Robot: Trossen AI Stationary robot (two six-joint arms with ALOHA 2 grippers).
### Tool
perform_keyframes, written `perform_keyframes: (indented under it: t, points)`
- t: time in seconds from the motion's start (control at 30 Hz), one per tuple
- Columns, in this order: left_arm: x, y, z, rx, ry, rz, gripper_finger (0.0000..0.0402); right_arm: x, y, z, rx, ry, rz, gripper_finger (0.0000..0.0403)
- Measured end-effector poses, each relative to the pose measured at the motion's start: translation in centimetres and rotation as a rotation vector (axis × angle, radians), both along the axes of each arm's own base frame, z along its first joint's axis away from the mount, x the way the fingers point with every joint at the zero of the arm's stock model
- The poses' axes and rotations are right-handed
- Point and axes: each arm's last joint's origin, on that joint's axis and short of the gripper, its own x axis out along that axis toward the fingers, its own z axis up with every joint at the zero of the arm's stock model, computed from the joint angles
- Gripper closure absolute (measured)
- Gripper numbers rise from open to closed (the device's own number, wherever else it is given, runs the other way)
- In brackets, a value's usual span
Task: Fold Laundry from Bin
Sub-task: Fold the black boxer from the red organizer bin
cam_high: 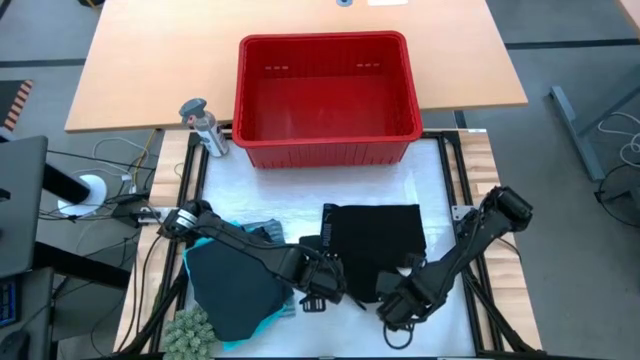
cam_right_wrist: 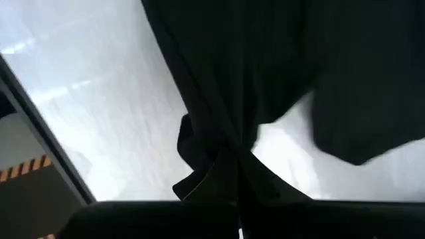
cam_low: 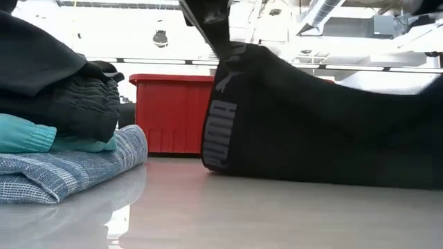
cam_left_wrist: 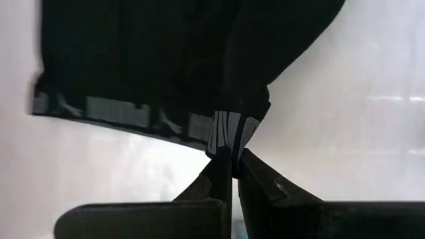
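A black garment (cam_high: 375, 240) with a lettered waistband (cam_low: 221, 131) lies spread on the white mat in front of the red bin (cam_high: 325, 85), which shows nothing inside. My left gripper (cam_left_wrist: 234, 156) is shut on the garment's near left corner, and my right gripper (cam_right_wrist: 238, 154) is shut on its near right part. Left of them sits a pile of laundry (cam_high: 235, 285): a black piece on a turquoise one on a blue-grey striped one (cam_low: 69, 169). My left gripper pinches the lettered waistband's corner (cam_left_wrist: 231, 133) between its two fingers, coming from the table's left side. That corner is raised off the mat, and the garment's near edge is held up between both grippers. My right gripper pinches a bunched fold of the black cloth (cam_right_wrist: 226, 133) at the garment's near edge, coming from the near right. The cloth gathers into wrinkles at the fingers and lies on the mat beyond them.
A small grey bottle (cam_high: 205, 125) stands left of the bin. A green knobbly thing (cam_high: 190, 335) lies at the near left corner. Bare white mat (cam_high: 300, 190) stretches between the bin and the garment.
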Motion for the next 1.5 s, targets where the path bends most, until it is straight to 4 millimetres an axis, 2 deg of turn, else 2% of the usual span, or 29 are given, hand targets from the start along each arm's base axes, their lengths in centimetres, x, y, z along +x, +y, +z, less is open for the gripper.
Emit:
perform_keyframes:
  t: [0.27,0.43,0.73,1.23,1.37,1.5]
  points:
    - [0.9,2.7,1.3,0.095,-0.017,0.006,0.0401,-1.3,-3.2,3.7,-0.084,-0.050,-0.064,0.0388]
    - [1.6,5.2,1.3,0.113,-0.010,0.033,0.0401,-1.7,-5.5,5.0,-0.125,-0.052,-0.117,0.0388]
    - [2.3,8.6,1.3,0.147,-0.002,0.086,0.0401,-0.7,-8.7,3.0,-0.176,0.046,-0.088,0.0388]
    - [3.1,13.3,1.3,0.150,-0.006,0.157,0.0401,0.4,-12.8,2.9,-0.217,0.114,-0.096,0.0388]
    - [3.1,14.2,0.3,0.151,0.010,0.158,0.0401,0.6,-13.5,3.0,-0.238,0.118,-0.095,0.0388]
    - [3.4,15.3,-1.5,0.113,0.007,0.161,0.0401,0.6,-14.3,2.9,-0.241,0.126,-0.104,0.0388]
